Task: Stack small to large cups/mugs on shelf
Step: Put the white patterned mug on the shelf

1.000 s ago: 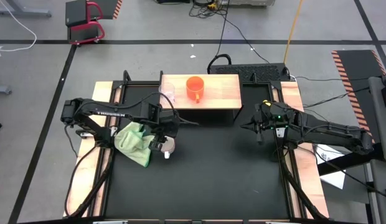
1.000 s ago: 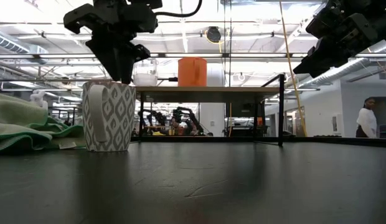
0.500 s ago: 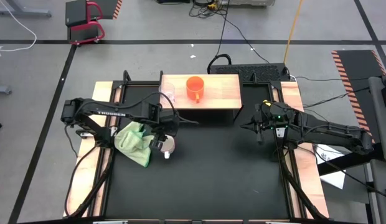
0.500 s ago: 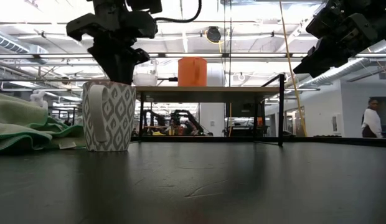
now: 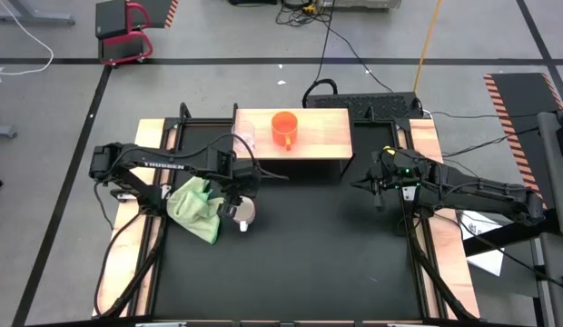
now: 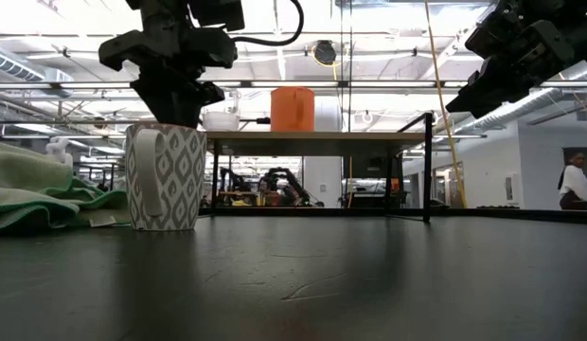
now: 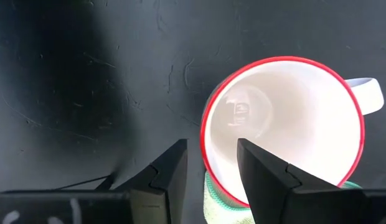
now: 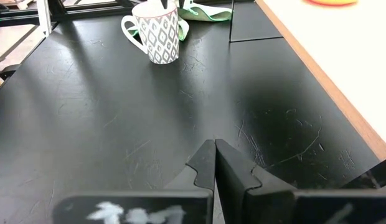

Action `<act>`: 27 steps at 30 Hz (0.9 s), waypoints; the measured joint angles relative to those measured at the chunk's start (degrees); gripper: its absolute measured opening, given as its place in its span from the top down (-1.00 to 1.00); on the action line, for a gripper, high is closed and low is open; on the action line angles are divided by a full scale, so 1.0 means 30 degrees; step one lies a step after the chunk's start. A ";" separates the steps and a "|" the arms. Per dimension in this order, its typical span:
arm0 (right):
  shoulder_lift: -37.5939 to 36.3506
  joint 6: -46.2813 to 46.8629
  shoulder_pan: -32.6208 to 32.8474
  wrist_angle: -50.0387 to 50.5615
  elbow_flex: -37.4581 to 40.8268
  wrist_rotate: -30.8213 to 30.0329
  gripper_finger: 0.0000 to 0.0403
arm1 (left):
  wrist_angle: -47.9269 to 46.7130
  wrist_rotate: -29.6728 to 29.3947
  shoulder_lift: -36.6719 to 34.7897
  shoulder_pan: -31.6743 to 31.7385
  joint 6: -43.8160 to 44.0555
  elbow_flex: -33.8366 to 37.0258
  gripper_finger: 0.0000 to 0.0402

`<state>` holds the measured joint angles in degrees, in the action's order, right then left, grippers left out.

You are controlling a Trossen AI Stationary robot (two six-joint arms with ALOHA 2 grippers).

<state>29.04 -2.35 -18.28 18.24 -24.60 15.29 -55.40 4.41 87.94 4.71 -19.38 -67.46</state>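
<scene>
A white mug with a grey pattern and a red rim (image 5: 248, 213) (image 6: 164, 177) (image 7: 283, 124) (image 8: 157, 37) stands upright on the black table, just right of a green cloth. My left gripper (image 7: 211, 160) (image 6: 175, 114) hangs above it, open and pointing down. One finger is over the mug's inside and the other outside its rim, on the side away from the handle (image 7: 370, 93). The orange mug (image 5: 283, 126) (image 6: 292, 108) and the clear glass cup (image 5: 246, 140) (image 6: 221, 116) stand on the shelf (image 5: 327, 136) (image 6: 312, 138). My right gripper (image 8: 215, 155) (image 5: 354, 185) is shut and waits at the table's right.
The green cloth (image 5: 195, 207) (image 6: 38, 189) lies crumpled against the white mug's left side. Bare black table (image 5: 309, 254) stretches between the two arms and toward the near edge. The shelf stands at the far edge on thin black legs (image 6: 428, 166). A person (image 6: 570, 185) stands in the room beyond.
My left gripper has come down a little toward the white mug's rim. The mug has stayed in place.
</scene>
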 joint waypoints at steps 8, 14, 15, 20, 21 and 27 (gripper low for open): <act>0.0007 0.0000 0.0001 0.0000 0.0004 -0.0003 1.00 | -0.0015 0.0860 0.0000 0.0000 0.0204 0.0007 0.30; 0.0005 0.0000 -0.0002 0.0000 0.0000 -0.0002 1.00 | -0.0022 0.1026 0.0000 0.0000 0.0189 0.0007 0.30; 0.0007 0.0000 0.0004 0.0000 0.0005 -0.0007 1.00 | -0.0022 0.1026 0.0000 0.0000 0.0189 0.0007 0.30; 0.0007 0.0005 0.0006 0.0000 0.0005 -0.0005 1.00 | -0.0028 0.0766 0.0000 0.0000 0.0197 0.0007 0.30; 0.0007 0.0000 0.0001 -0.0003 0.0000 -0.0004 1.00 | -0.0027 0.0675 0.0000 0.0000 0.0204 0.0007 0.30; 0.0007 0.0007 0.0001 0.0000 0.0005 -0.0002 1.00 | -0.0029 0.0028 0.0000 0.0000 0.0219 0.0007 0.30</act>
<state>29.06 -2.33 -18.28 18.24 -24.59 15.28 -55.48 4.49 87.94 4.71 -18.72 -67.44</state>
